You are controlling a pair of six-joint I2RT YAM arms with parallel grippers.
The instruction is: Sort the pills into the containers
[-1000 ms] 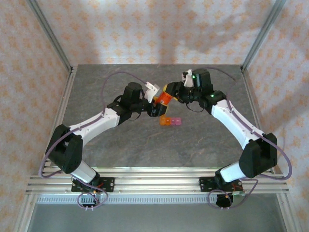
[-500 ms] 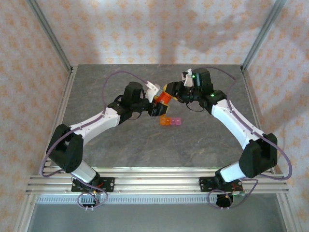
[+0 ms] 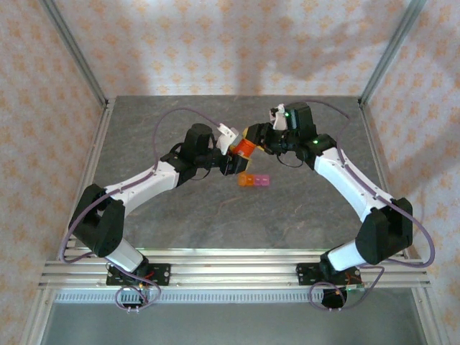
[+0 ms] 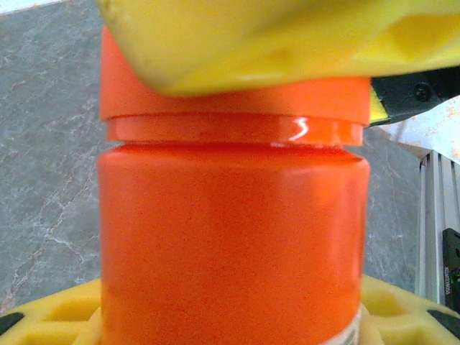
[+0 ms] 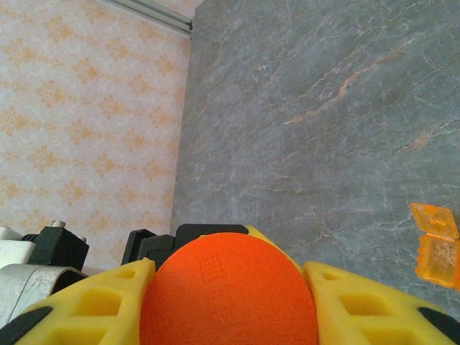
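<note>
An orange bottle (image 3: 245,148) hangs above the table's middle, held between both arms. My right gripper (image 3: 254,138) is shut on its cap end, whose orange disc (image 5: 228,295) sits between the yellow fingers (image 5: 86,305). My left gripper (image 3: 233,156) is closed round the bottle's body (image 4: 230,244), with a yellow finger (image 4: 50,316) against each side. The containers (image 3: 254,180), a short strip that runs from orange to pink, lie on the table just below the bottle. One orange cell (image 5: 436,248) has its lid open. The pills are hidden.
The grey stone-patterned table (image 3: 180,215) is boxed in by papered walls and aluminium posts (image 3: 72,50). A slotted rail (image 3: 230,269) runs along the near edge and carries both arm bases. Purple cables loop beside each arm.
My left gripper's fingers have drawn in round the bottle's body. The bottle and both grippers have stayed in place. The strip has not moved.
</note>
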